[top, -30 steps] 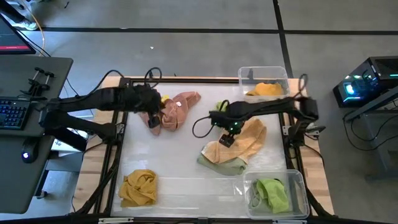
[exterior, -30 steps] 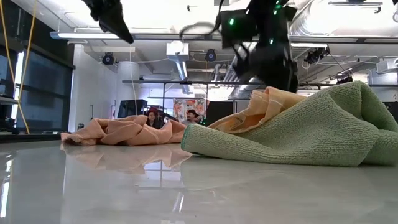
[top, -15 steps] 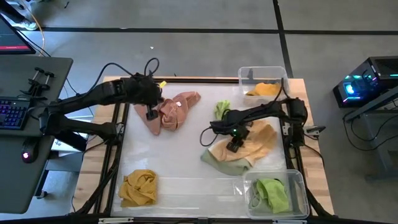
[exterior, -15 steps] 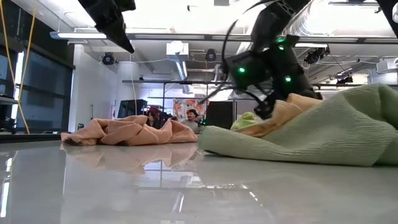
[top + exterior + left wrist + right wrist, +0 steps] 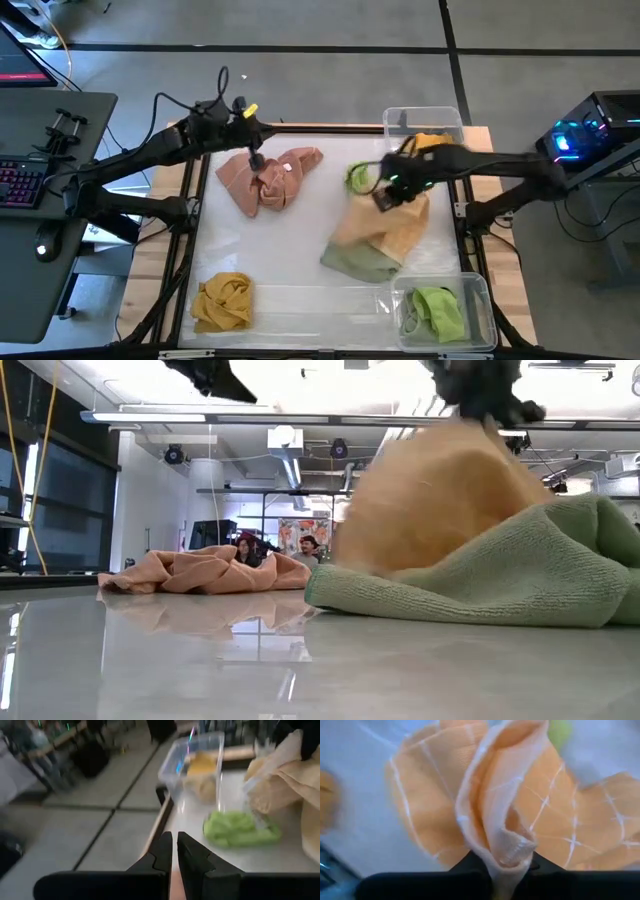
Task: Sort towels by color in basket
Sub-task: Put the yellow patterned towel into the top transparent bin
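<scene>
Here the right gripper (image 5: pixel 383 199) is clamped on a fold of the peach-orange towel (image 5: pixel 385 225) near the table's right edge, lifting it so it hangs in a loose cone over the light green towel (image 5: pixel 358 262) that lies under it; the right wrist view shows the cloth (image 5: pixel 505 815) pinched between the fingers. To do this step well, I judge the lift should go high enough for the trailing hem to clear the green towel beneath rather than drag it along, and the carry should end well inside the clear bin (image 5: pixel 425 135) at the far right corner, which already holds an orange-yellow cloth (image 5: pixel 424 144), before the fingers let go. A small bright green towel (image 5: pixel 357 177) lies just beside the gripper and could snag. The left gripper (image 5: pixel 256 160) hovers above the salmon pink towel (image 5: pixel 268 177) near the far left part of the table with its fingers closed on nothing. A mustard yellow towel (image 5: pixel 222 301) sits at the near left corner, and a second clear bin (image 5: pixel 442 310) at the near right corner holds a green towel (image 5: pixel 438 310). No brand or readable writing shows on the towels or bins.
</scene>
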Available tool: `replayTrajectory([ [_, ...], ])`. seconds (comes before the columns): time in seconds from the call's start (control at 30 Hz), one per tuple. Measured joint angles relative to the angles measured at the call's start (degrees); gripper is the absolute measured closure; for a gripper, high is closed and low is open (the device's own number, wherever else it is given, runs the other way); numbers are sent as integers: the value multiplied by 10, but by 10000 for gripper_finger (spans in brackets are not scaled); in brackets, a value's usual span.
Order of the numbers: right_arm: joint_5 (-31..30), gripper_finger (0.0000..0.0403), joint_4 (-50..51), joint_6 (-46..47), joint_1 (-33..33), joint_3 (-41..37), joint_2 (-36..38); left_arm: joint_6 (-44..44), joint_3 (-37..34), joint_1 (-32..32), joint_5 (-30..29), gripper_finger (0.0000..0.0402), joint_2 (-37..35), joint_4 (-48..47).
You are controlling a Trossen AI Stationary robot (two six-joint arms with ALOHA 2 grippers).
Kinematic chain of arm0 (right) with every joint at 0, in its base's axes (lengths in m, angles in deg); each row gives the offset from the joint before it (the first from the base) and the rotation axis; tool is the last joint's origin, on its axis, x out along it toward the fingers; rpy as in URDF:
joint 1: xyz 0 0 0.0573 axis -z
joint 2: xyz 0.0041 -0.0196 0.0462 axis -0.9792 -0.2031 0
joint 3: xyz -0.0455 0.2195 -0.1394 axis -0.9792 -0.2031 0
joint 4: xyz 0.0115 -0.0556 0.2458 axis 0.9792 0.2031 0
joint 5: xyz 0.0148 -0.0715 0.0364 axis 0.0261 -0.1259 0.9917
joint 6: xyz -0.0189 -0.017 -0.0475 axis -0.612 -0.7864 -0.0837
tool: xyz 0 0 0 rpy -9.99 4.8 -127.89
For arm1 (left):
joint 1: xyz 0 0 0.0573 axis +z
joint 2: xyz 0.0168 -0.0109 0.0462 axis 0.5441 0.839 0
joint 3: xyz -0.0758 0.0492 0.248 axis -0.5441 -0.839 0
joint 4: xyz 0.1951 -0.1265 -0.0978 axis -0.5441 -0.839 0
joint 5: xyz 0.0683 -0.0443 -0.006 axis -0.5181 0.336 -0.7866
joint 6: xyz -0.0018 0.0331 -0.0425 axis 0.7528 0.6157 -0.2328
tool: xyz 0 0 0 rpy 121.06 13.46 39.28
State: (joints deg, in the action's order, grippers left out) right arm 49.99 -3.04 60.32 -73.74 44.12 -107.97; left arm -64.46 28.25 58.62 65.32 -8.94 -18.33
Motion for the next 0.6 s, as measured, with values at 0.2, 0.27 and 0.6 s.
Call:
replayTrajectory([
  [0.2,-172,394,-18,-37,5,124,81,-17,0,2,25,385,1,78],
  [0.27,-258,388,-25,-71,12,179,87,-28,0,2,25,385,6,105],
  [0.6,-444,393,-66,-357,94,368,91,-70,0,2,30,385,20,161],
])
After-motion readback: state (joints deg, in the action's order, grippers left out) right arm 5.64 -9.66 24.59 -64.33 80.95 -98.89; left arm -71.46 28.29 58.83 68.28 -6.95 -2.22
